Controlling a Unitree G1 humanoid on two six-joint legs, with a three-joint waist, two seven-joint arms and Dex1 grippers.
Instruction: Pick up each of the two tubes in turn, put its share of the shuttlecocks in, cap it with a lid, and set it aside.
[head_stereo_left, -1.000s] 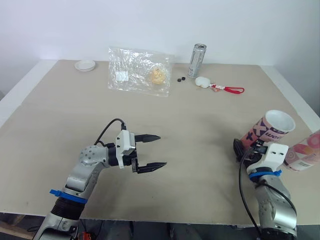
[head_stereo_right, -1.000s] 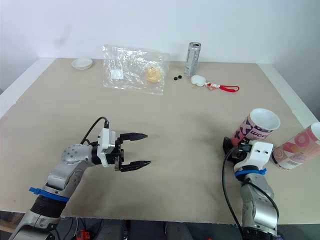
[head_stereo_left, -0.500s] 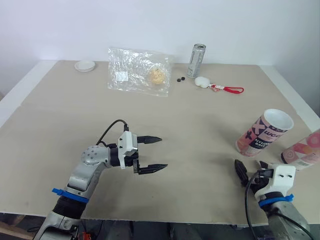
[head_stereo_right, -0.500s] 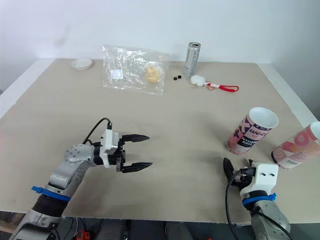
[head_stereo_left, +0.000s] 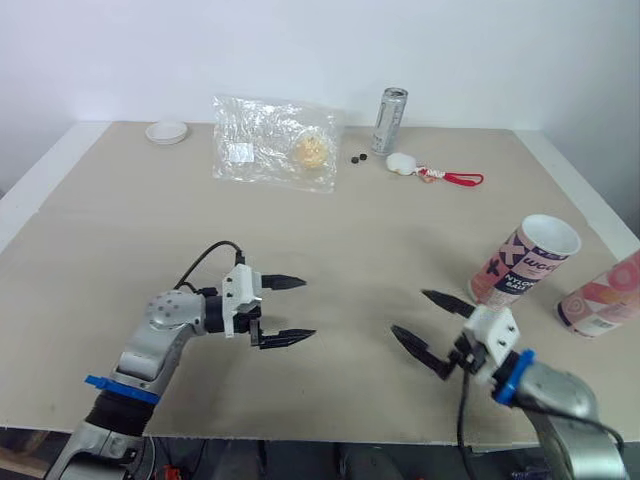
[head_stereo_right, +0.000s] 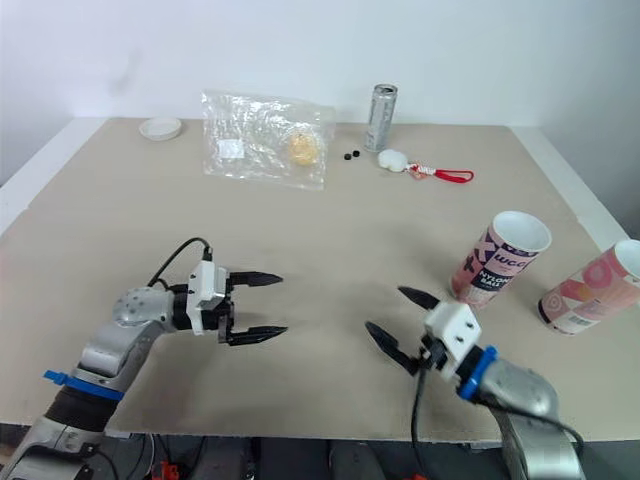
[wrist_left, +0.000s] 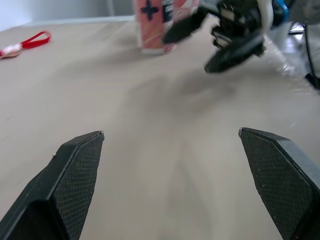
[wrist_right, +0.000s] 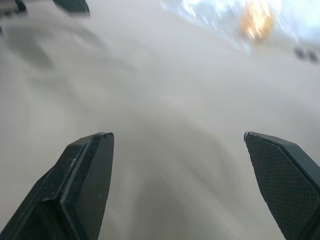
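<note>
Left gripper (head_stereo_left: 307, 308) released, empty | right gripper (head_stereo_left: 409, 312) released, near standing tube (head_stereo_left: 525, 262) | risk — tube is toppled if clipped sideways.

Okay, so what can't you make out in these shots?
Patterned tube: its inside, hidden by its wall, eye views.
Pink tube: cut off by the left eye view's right edge.
Two black bits near the can: too small to identify.
Plastic bag: blurred, right wrist view.

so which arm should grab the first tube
Right, probably: the open right gripper is close to the near tube, with the far tube just beyond; the left gripper is much farther from both.
</note>
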